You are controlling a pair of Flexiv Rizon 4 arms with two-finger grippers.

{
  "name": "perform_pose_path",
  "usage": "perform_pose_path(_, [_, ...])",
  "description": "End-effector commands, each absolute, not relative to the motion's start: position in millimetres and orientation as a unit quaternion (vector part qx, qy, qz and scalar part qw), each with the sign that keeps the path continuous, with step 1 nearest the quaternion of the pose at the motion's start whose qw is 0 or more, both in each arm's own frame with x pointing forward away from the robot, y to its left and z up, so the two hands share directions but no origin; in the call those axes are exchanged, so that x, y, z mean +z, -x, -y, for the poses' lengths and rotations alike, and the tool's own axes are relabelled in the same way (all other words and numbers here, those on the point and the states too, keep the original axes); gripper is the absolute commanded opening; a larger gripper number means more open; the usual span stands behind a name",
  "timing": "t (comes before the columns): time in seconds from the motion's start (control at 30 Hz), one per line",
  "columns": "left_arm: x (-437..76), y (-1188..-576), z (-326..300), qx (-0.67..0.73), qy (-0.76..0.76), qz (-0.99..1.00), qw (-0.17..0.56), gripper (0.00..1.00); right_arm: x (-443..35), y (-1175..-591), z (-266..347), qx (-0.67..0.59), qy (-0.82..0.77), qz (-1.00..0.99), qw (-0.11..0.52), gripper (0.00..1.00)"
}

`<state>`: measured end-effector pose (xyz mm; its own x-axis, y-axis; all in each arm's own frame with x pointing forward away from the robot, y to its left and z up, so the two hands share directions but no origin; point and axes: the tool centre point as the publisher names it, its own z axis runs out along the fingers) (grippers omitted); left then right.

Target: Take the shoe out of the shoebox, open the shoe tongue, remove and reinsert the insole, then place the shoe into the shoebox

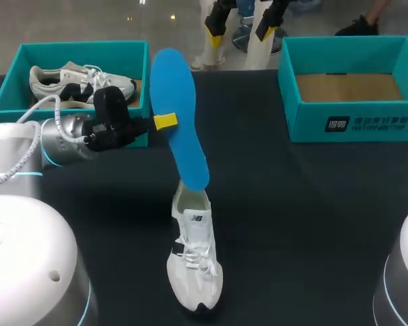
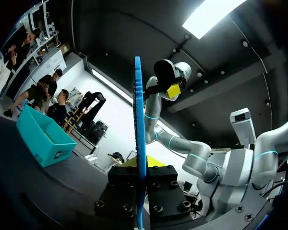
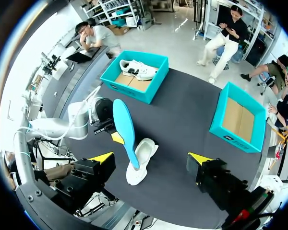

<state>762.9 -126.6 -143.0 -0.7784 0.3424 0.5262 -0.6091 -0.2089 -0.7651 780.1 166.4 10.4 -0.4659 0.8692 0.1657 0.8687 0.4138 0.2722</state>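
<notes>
the blue insole [image 1: 180,115] is clamped edge-on between the fingers of the left gripper [image 1: 168,122]. it is gripped in its upper half, so the long lower part hangs free below the fingers. that lower end is just above the white shoe [image 1: 194,261], which stands on the black table [image 1: 313,224] below and a little ahead of the fingers. this is judged to be the insole step, though it cannot be told whether the insole has just been drawn out or is about to be fed back in. the insole is held at a steep tilt, probably so it can slide along the shoe's length rather than buckle.

the right gripper [image 3: 151,158] is spread wide with nothing in it, high above the shoe and apparently parked clear of the work. beside and behind the left fingers an open shoebox [image 1: 75,51] is seen, with another white shoe [image 1: 75,81] lying in it. well ahead of those fingers, across the table, a second shoebox [image 1: 306,115] stands open.
</notes>
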Motion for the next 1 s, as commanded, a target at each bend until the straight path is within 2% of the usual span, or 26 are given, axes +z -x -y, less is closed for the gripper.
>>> perform_pose_path(0.03, [-145,-764,127,0.768,-0.119,0.546,0.312,0.00,11,-781,-167,0.161,-0.517,-0.841,0.000,1.00])
perform_pose_path(0.07, [-145,-764,127,0.768,-0.119,0.546,0.312,0.00,11,-781,-167,0.161,-0.517,-0.841,0.000,1.00])
perform_pose_path(0.17, [-141,-784,127,0.739,-0.246,0.501,0.377,0.00,11,-781,-167,0.161,-0.517,-0.841,0.000,1.00])
perform_pose_path(0.33, [-142,-792,127,0.646,-0.364,0.476,0.474,0.00,11,-781,-167,0.161,-0.517,-0.841,0.000,1.00])
perform_pose_path(0.63, [-144,-800,131,0.556,-0.461,0.510,0.466,0.00,11,-781,-167,0.161,-0.517,-0.841,0.000,1.00])
perform_pose_path(1.0, [-163,-809,139,0.446,-0.484,0.555,0.509,0.00,11,-781,-167,0.161,-0.517,-0.841,0.000,1.00])
